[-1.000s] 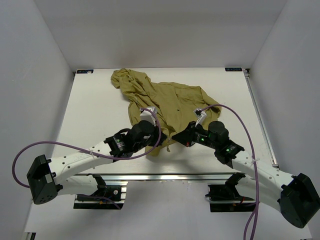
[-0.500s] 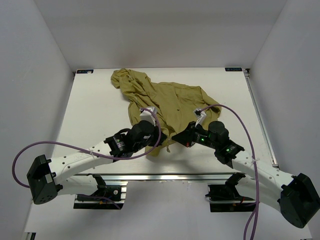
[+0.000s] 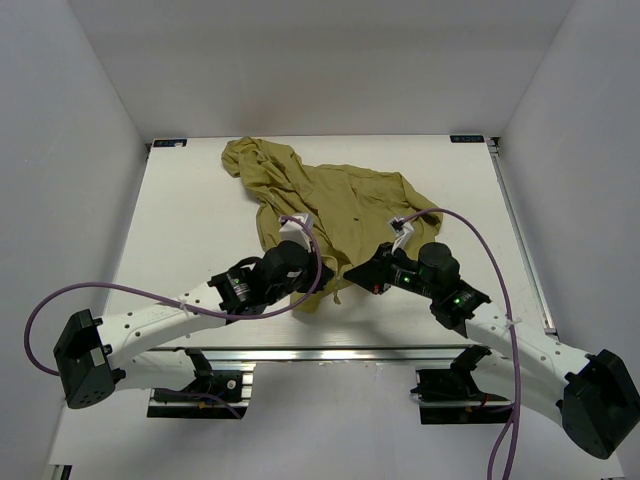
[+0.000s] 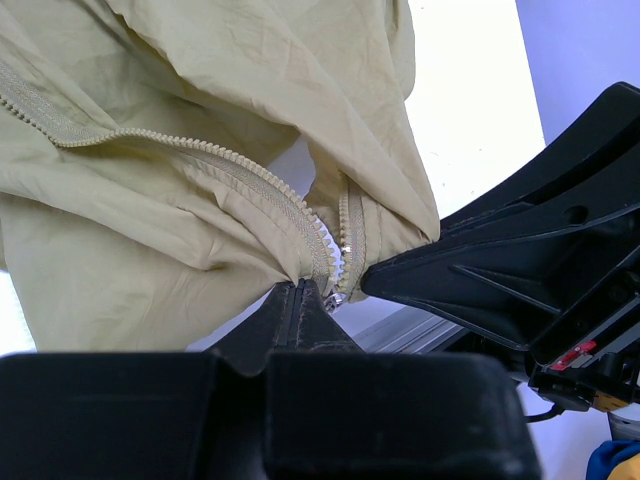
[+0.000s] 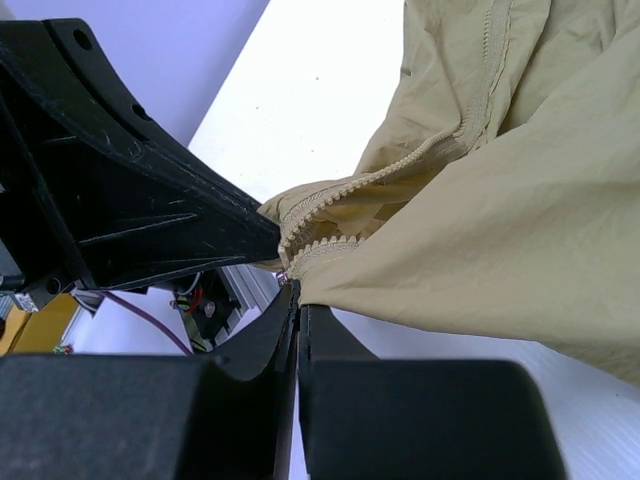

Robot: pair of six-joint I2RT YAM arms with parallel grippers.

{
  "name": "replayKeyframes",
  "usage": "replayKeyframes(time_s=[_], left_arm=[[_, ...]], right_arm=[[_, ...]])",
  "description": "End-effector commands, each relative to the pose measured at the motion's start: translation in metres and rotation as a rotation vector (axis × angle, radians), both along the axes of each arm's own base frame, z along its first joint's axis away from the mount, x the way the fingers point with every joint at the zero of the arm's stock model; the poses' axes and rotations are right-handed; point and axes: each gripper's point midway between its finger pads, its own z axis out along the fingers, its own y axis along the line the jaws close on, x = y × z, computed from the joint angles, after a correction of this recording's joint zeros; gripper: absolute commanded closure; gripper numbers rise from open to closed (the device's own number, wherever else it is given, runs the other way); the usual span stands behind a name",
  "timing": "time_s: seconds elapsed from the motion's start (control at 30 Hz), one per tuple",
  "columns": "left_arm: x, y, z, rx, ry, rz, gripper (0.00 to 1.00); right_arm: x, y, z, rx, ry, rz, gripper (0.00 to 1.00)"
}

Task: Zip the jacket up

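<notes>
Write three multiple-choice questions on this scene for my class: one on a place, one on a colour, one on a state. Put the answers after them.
1. Where do the left gripper and right gripper pinch the jacket?
A. at the hood
B. at the lower end of the zipper, on the side nearest the arms' bases
C. at a sleeve cuff

2. What colour is the jacket?
A. navy
B. red
C. olive-yellow

3. How is the zipper?
A. closed to the collar
B. undone, its tooth rows apart
C. torn off

Answers:
1. B, as both wrist views show them shut on the cloth beside the teeth.
2. C, as the cloth is olive-yellow in every view.
3. B, as the table shows between the two rows.
</notes>
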Motion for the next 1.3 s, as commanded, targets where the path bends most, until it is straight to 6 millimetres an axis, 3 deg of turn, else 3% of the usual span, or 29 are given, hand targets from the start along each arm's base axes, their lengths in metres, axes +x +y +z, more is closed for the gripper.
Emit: replayKeyframes(time_s=[0.0,0.37,0.7,0.97,1.27], left_arm=[[0.000,0.001,0.007,-0.018,-0.009,0.003,1.00],[0.001,0.001,0.008,-0.018,-0.006,0.009,1.00],[-0.002,-0.009,0.008,-0.022,-0.026,-0.049,1.00],[-0.024,-0.015,0.000,0.012,-0.053,-0.226,1.00],[-0.049,-0.019,-0.023,0.078,-0.008,-0.370,1.00]], right_arm=[[0.007,0.002,0.018,0.051,-0.044,-0.023,1.00],[0.023,-0.001,0.026,0.139,0.042,-0.161,1.00],[0.019,0.010,0.024,0.139,0.090,-0.184,1.00],[0.030,0.012,0.044,0.131,0.085,-0.218,1.00],[0.036,0.010,0.045,0.109,0.158,-0.253,1.00]])
